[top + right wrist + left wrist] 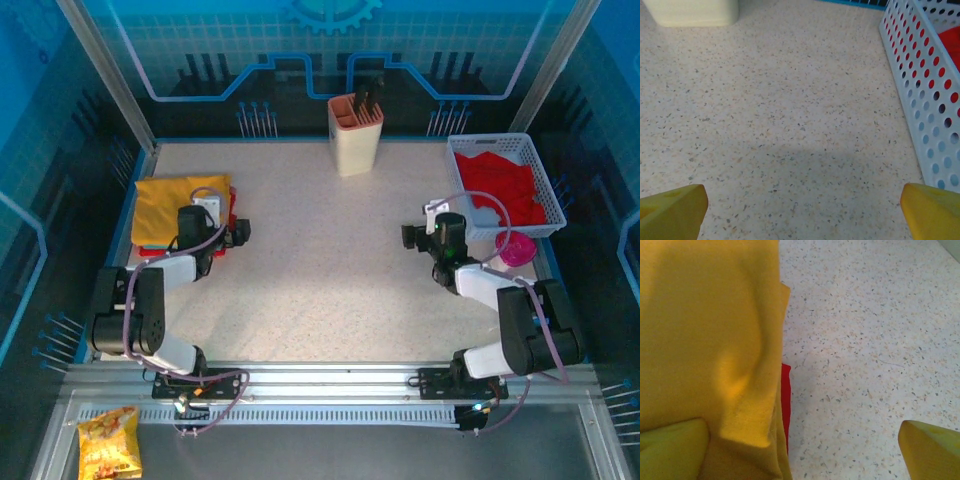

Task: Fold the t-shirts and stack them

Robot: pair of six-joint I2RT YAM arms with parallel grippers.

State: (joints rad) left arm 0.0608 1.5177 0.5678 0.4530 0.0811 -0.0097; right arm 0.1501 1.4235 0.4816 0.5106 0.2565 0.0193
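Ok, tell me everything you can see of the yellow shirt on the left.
The yellow shirt is plain, soft mustard cloth. It is folded into a rough rectangle and lies flat near the left edge of the table. It sits on a red shirt, whose edge peeks out under its right side. A soft wrinkle bulges near that side. The open left pincer hovers there, but whether a finger touches the cloth cannot be told.

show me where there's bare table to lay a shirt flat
The widest bare patch is the table centre, between the left tool and right tool, in front of the cream holder. Crowded: the yellow shirt stack at left, the white basket at right.
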